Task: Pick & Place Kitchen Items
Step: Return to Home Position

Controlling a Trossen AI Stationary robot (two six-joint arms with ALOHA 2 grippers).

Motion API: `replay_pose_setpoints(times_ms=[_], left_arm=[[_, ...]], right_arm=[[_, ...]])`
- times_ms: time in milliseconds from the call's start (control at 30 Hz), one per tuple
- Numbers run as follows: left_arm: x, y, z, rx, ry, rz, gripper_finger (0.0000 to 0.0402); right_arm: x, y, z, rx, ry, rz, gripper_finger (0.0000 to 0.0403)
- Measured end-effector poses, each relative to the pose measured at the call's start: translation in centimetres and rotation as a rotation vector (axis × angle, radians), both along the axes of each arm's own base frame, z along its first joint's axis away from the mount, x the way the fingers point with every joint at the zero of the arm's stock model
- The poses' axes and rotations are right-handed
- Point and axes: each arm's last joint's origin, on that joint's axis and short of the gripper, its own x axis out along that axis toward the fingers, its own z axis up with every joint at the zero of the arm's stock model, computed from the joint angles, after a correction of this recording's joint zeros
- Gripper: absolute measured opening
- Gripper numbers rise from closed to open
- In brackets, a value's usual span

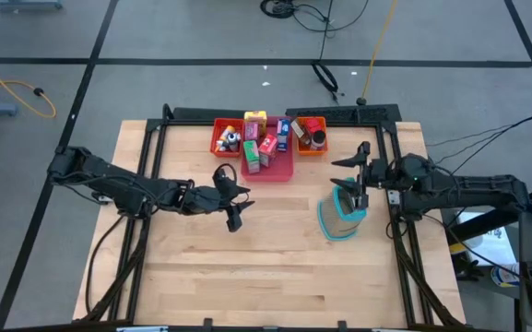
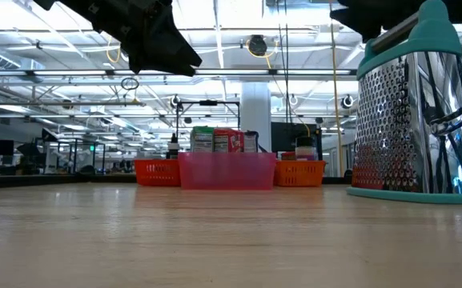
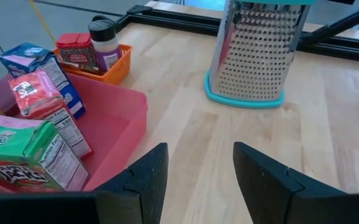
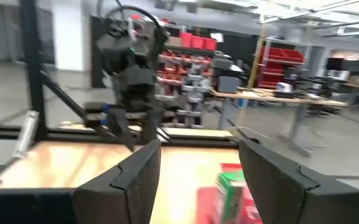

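The whole tabletop [image 1: 266,267] is seen from straight above in the high view, and level from its surface, towards the room, in the low view. The grater [image 2: 411,120] and pink tray [image 2: 226,172] are shared with the close left wrist view.

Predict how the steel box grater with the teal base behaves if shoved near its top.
Likely rigid: the steel box grater is perforated sheet metal. It stands tall on a small teal base, so a high shove may tip it. The base looks rubbery, so it probably grips the wooden table.
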Motion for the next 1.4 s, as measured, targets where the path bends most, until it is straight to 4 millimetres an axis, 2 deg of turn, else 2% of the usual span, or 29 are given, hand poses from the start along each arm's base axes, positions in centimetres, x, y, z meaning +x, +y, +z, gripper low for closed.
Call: replay_pose_setpoints(times_ms=[133, 300, 767, 1067, 1267, 1400], left_arm=[[0.0, 0.0, -0.1, 0.000, 0.007, 0.000, 0.0184], [-0.2, 0.0, -0.3, 0.001, 0.030, 0.003, 0.0184], [-0.2, 0.0, -0.3, -0.007, 0.033, 0.009, 0.0184], [-0.2, 0.1, -0.3, -0.006, 0.034, 0.009, 0.0184], [-0.2, 0.1, -0.3, -0.007, 0.032, 0.009, 0.0184], [-0.2, 0.1, -0.3, -0.008, 0.032, 0.009, 0.0184]], right_arm=[[-0.5, 0.3, 0.0, -0.031, 0.017, -0.054, 0.0206], [-2.1, 0.5, 0.3, -0.051, 0.000, -0.105, 0.0198], [-5.3, 0.6, -0.4, -0.025, 0.051, -0.104, 0.0191], [-7.4, 0.7, -1.5, 0.035, 0.110, -0.099, 0.0182], [-8.7, 0.7, -1.8, 0.038, 0.091, -0.128, 0.0168], [-8.8, 0.6, -2.5, 0.080, 0.063, -0.145, 0.0161]])
